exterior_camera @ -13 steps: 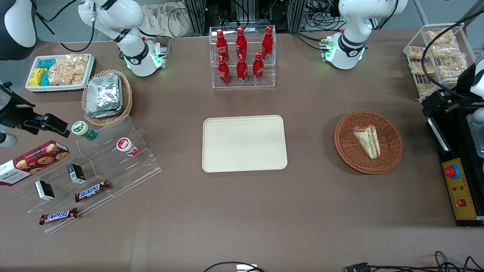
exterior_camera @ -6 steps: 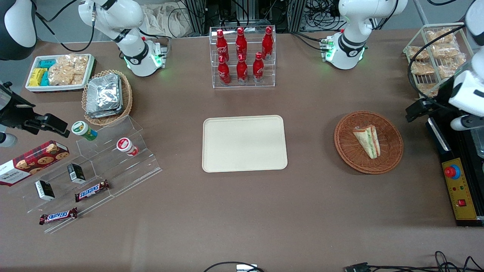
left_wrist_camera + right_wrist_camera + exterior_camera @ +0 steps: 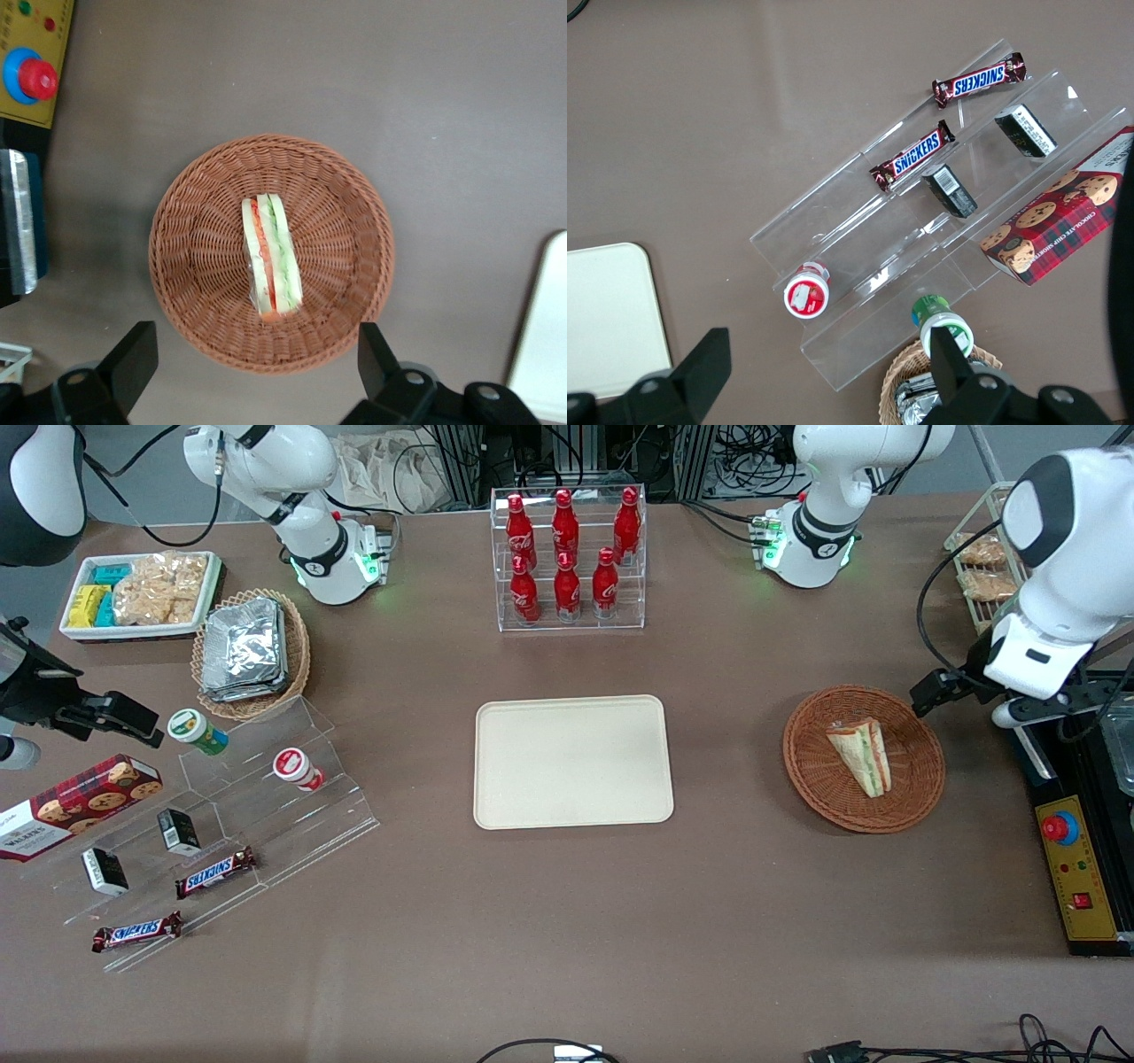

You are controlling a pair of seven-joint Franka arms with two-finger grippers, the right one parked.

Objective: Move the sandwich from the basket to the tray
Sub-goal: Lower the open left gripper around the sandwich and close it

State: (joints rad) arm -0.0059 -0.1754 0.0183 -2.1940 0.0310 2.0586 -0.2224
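Seen from high above the front edge, looking down on the whole table [image 3: 567,921]. Left wrist camera aimed straight down, high over the basket [image 3: 190,266] and sandwich [image 3: 272,257], gripper [image 3: 257,372] fingers spread wide. Right wrist camera pointed down at the acrylic shelf [image 3: 921,257]. Tray [image 3: 572,762] edge shared by all three.

Reddish-brown woven wicker basket [image 3: 271,252]; pale-bread wedge sandwich [image 3: 272,258], green and orange-red stripes. Cream-beige plastic tray [image 3: 572,762] on brown table [image 3: 567,921]. Black-fingered gripper [image 3: 257,363] seen over the basket.
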